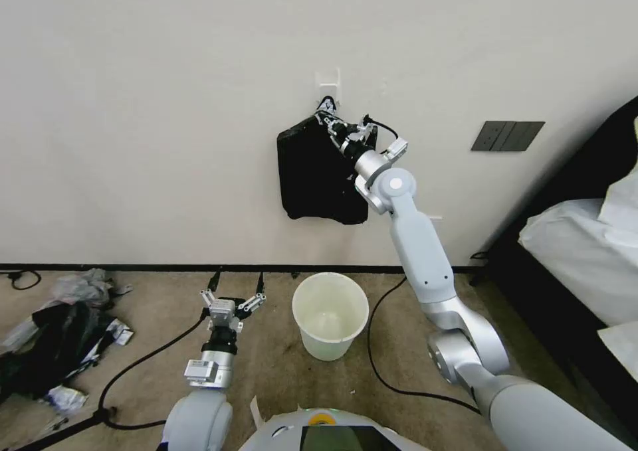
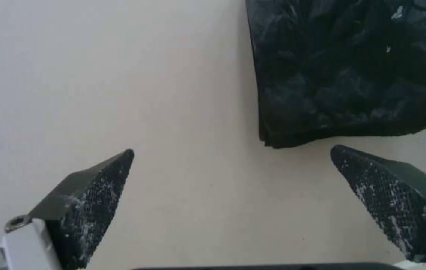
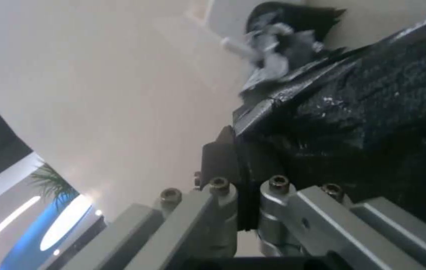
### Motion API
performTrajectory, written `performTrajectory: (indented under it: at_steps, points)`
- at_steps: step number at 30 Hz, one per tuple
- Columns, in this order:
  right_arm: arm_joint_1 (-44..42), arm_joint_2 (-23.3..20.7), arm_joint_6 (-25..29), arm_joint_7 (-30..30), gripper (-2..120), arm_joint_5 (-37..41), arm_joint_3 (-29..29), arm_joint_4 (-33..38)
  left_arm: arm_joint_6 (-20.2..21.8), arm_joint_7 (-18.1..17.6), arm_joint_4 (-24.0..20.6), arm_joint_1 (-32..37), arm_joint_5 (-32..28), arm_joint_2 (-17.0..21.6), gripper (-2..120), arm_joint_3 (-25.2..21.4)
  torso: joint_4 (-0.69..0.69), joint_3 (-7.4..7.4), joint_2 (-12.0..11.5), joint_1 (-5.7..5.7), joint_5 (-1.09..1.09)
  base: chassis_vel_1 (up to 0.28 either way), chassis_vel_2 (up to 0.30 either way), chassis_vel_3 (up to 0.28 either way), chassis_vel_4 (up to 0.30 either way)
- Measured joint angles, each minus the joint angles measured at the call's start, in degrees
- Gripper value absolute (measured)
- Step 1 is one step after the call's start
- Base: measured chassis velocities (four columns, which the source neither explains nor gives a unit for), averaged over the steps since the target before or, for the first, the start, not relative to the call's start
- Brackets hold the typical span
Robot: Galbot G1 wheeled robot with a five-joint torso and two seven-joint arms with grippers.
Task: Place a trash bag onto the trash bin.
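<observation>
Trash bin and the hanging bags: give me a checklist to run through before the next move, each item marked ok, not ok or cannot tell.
1. Trash bin upright on the carpet, mouth open, nothing inside: ok.
2. Right tool at the top corner of the bundle of bags under the wall hook, fingers shut: ok.
3. Just one bag pinched, not several layers: cannot tell.
4. Left tool open, low beside the bin and apart from it: ok.
5. Bag fitted over the bin's rim: not ok, the rim is bare.
</observation>
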Motion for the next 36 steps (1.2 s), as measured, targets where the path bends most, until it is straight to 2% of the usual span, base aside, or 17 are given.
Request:
performTrajectory:
  at_steps: [9,10,14,36]
  points:
    - [-4.1,-1.5,0.4,0.2,0,-1.7,-1.1,6.2,0.0,0.0,0.0,0.0,0.0,0.0,100,0.2,0.01,0.0,0.0,0.0,0.0,0.0,0.0,0.0,0.0]
    - [-7.2,-2.9,0.7,0.3,0,-2.8,-2.1,10.3,0.0,0.0,0.0,0.0,0.0,0.0,100,0.3,0.0,0.0,0.0,0.0,0.0,0.0,0.0,0.0,0.0]
    - [-10.5,-4.2,0.7,0.3,0,-4.3,-2.8,13.2,0.0,0.0,0.0,0.0,0.0,0.0,100,0.4,0.0,0.0,0.0,0.0,0.0,0.0,0.0,0.0,0.0]
    - [-28.0,-7.9,2.0,0.1,0,-13.6,-3.4,24.1,0.0,0.0,-0.6,-0.5,0.0,0.4,100,0.8,0.0,0.0,0.0,0.0,0.0,0.0,0.0,0.0,0.0]
